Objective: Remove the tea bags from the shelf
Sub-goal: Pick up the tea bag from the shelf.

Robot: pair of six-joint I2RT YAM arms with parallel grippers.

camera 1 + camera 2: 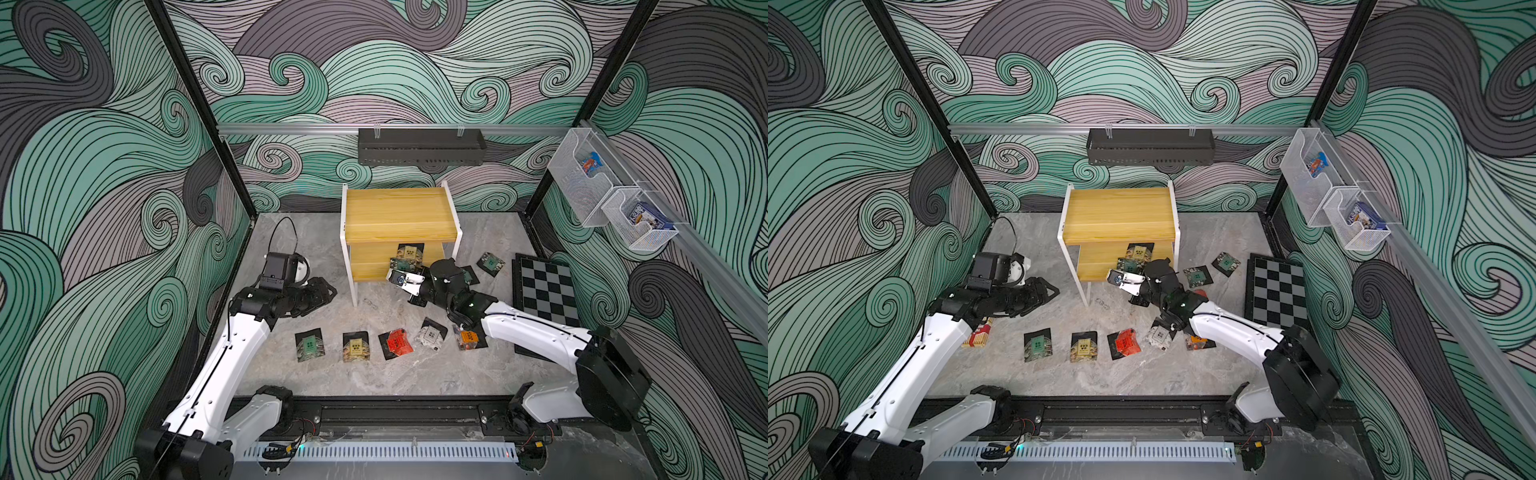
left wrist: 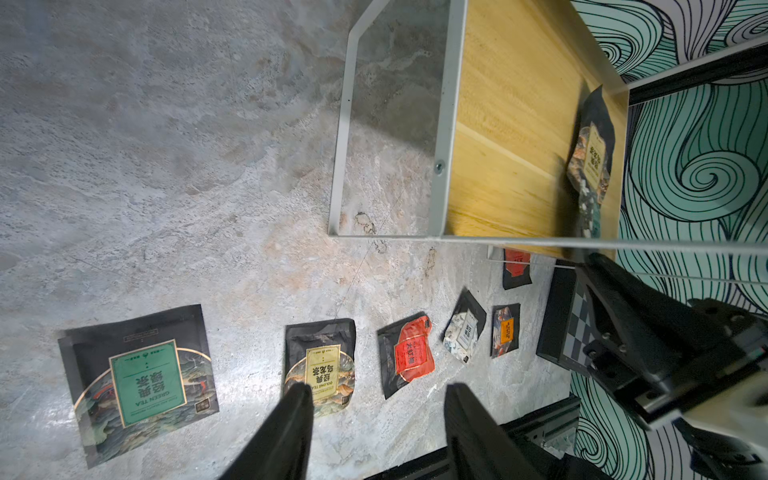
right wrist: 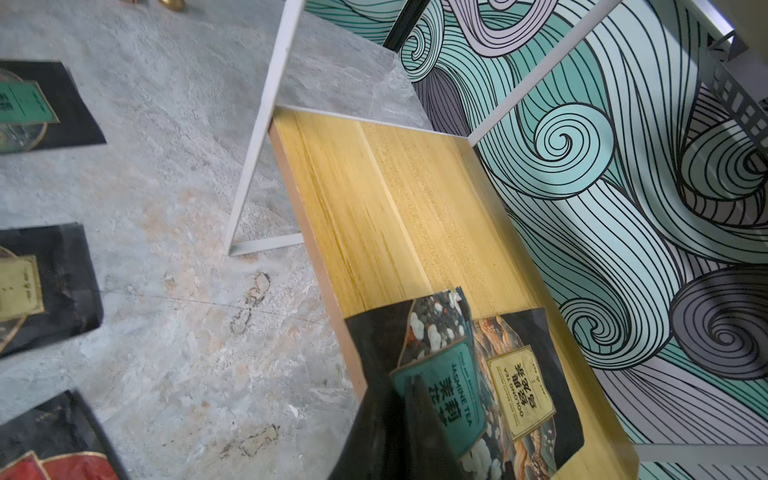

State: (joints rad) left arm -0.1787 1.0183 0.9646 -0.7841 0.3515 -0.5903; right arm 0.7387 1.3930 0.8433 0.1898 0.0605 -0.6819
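Your shelf [image 1: 395, 212]: on its lower level, a teal bag [image 3: 440, 386] overlaps a gold bag [image 3: 519, 395] at the front edge.
Your right tool [image 3: 390, 401]: clenched on the teal bag's black margin.
Your left tool [image 2: 378, 390]: released, grasping nothing, above the tabletop [image 1: 374, 386] beside the shelf.
Tabletop, in front of the shelf: a row [image 1: 397, 343] of five bags.

The right gripper [image 3: 395, 415], blurred and cropped by the wrist view's edge, covers a corner of a teal-labelled tea bag [image 3: 440, 382]; whether it pinches is unclear. A red-labelled tea bag [image 3: 54, 451] is cut off.
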